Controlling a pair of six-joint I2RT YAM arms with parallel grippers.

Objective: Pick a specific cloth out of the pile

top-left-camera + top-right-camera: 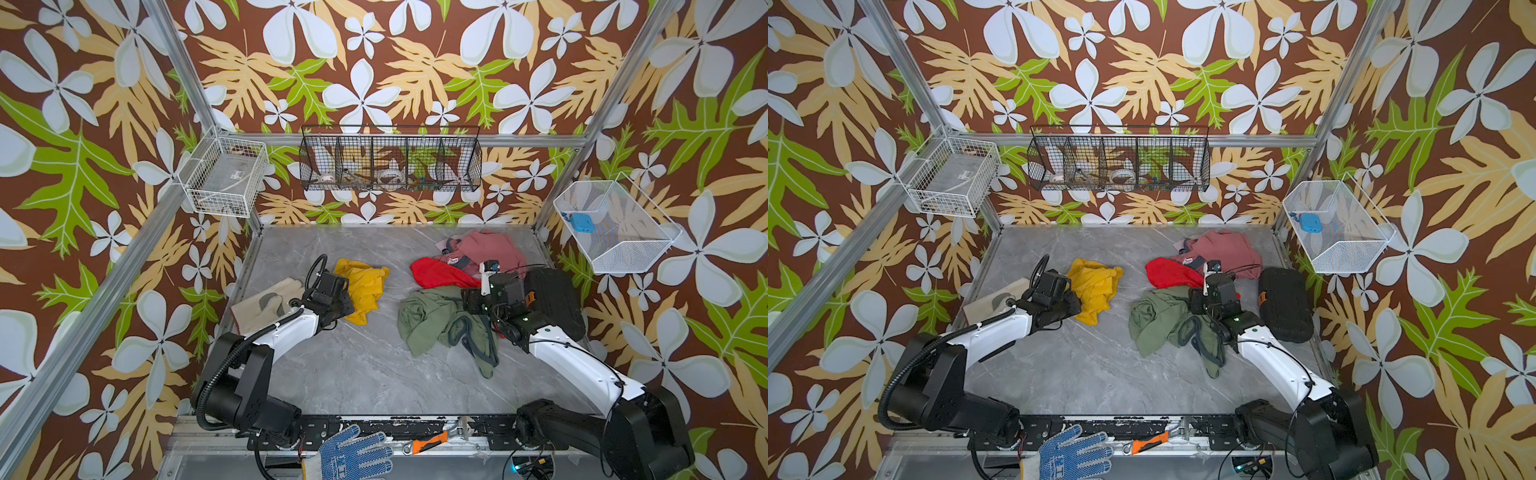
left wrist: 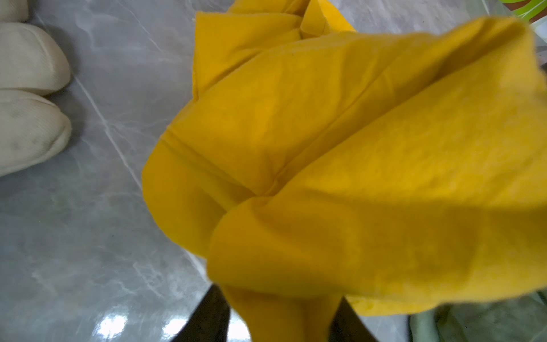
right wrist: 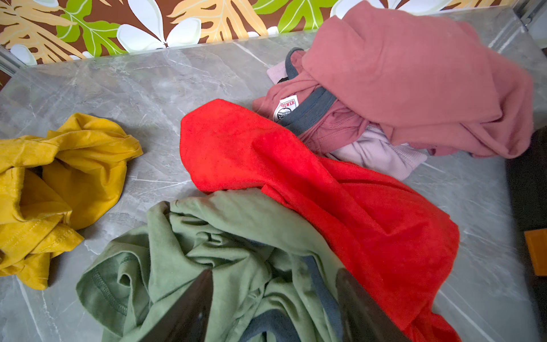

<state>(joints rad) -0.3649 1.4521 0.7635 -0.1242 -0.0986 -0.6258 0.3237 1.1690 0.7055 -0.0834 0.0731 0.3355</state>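
The cloth (image 1: 365,286) (image 1: 1096,286) is a crumpled mustard-yellow garment lying left of centre on the grey table, apart from the pile. My left gripper (image 1: 348,300) (image 2: 278,293) is at its near-left edge. In the left wrist view the jaws stand apart with a fold of the cloth (image 2: 325,148) loose between them, and bare table shows beside one finger. The pile has a red cloth (image 1: 436,272), an olive garment (image 1: 436,320) and a pink garment (image 1: 490,247). My right gripper (image 1: 466,301) (image 3: 274,272) hangs open over the olive garment (image 3: 207,237).
A cream work glove (image 1: 266,301) lies left of the left gripper. A black case (image 1: 552,299) stands by the right wall. A blue dotted glove (image 1: 353,453) and an orange cutter (image 1: 430,442) lie on the front rail. Wire baskets (image 1: 390,158) hang on the walls.
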